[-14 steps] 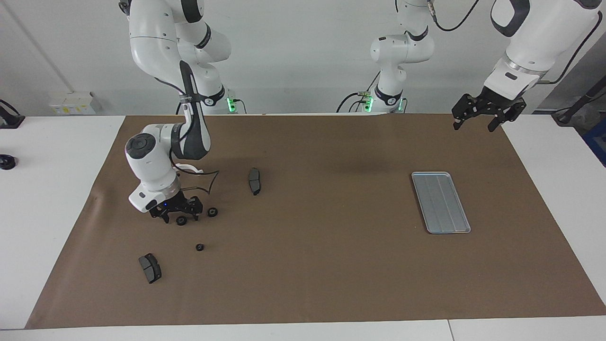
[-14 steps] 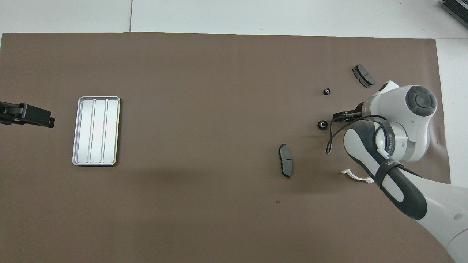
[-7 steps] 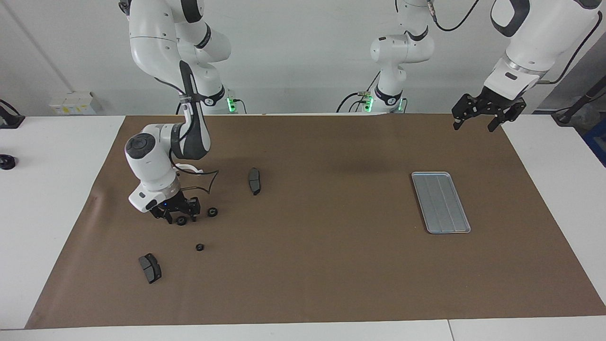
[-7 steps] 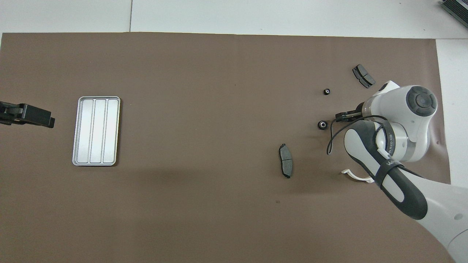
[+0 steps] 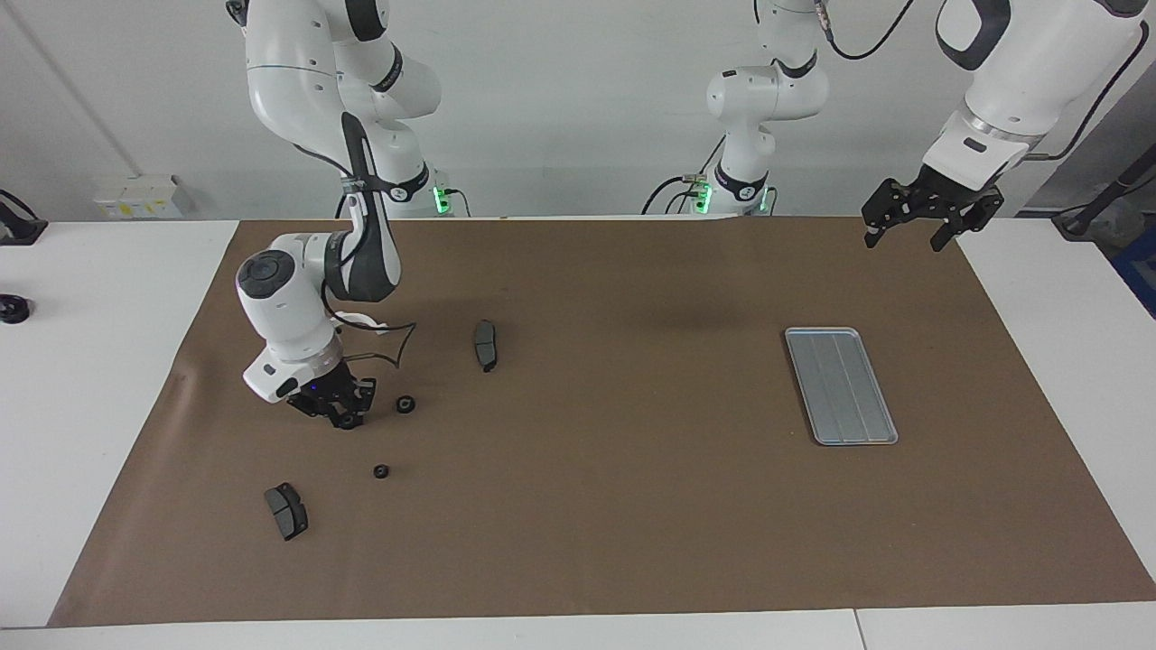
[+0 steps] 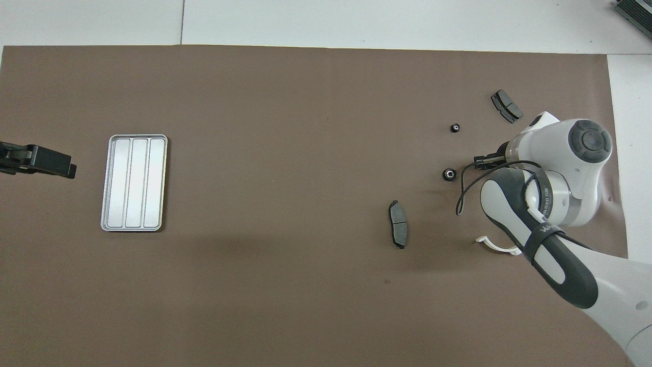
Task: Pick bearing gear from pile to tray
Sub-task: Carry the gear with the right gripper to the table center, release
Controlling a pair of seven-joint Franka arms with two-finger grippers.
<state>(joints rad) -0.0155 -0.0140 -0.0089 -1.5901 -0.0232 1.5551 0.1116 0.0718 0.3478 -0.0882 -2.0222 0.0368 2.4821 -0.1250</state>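
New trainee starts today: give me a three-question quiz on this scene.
1. True or false: the tray holds a part.
2. How many brake pads lie on the mat? A) one B) two C) three
3. The right gripper is down at a small black ____.

Key
1. False: it holds nothing.
2. B: one pad nearer the robots, one pad farther from them.
3. ring. The left gripper waits, open, in the air at the left arm's end.

Ridged metal tray point(image 5: 841, 386); matt brown mat point(image 5: 614, 506), probably paper.
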